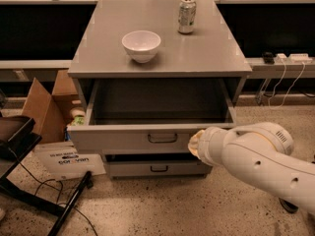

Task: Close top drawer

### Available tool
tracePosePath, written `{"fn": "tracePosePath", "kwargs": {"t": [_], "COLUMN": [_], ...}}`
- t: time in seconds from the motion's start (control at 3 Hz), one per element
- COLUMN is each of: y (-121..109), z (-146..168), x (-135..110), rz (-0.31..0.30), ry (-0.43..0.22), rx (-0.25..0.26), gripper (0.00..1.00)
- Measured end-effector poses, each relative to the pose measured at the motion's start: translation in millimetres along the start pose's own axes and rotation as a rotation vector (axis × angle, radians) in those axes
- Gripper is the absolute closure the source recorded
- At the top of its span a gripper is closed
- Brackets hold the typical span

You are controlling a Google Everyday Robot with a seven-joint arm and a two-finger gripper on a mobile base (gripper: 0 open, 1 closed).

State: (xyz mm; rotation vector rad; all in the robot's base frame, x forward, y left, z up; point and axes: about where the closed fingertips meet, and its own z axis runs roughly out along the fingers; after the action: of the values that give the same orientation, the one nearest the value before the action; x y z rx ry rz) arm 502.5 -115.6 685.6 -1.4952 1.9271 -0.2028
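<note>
Facing you is a grey cabinet [211, 58] standing on a speckled floor [147, 208], with a dark recess under a long counter behind it. On the cabinet's flat top a white bowl [141, 44] sits upright left of centre. A drink can [186, 15] stands upright toward the back right, well apart from the bowl.

To the left of the cabinet you have an open cardboard box [42, 107] leaning on the floor. A flat white carton [69, 162] with printed lettering lies in front of it, and a black stand [19, 136] with a cable trails across the floor. To the right, pale cables [280, 85] hang from a power strip [290, 58] on a low ledge.

The top drawer [123, 140] is pulled well out of the cabinet toward you. Its grey inner walls and shadowed floor are in view, and its dark wire handle [162, 138] is centred on the front. Beneath it, a lower drawer [133, 169] sits pushed in.

Your white arm [266, 156] reaches in from the lower right. The gripper [195, 144] is at the top drawer's front, just right of the handle and seemingly against the panel. The wrist hides it, so you cannot tell whether it is apart or together.
</note>
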Motion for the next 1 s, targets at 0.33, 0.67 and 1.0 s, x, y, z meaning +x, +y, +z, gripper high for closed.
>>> {"fn": "tracePosePath", "kwargs": {"t": [0.33, 0.67, 1.0], "y": [5, -7, -8], "z": [10, 60, 70], "x": [4, 14, 17], "rz": [0.010, 0.041, 0.041], "ry": [-0.003, -0.061, -0.064], "rx": [-0.016, -0.027, -0.035], "gripper": [1.00, 1.00, 1.00]}}
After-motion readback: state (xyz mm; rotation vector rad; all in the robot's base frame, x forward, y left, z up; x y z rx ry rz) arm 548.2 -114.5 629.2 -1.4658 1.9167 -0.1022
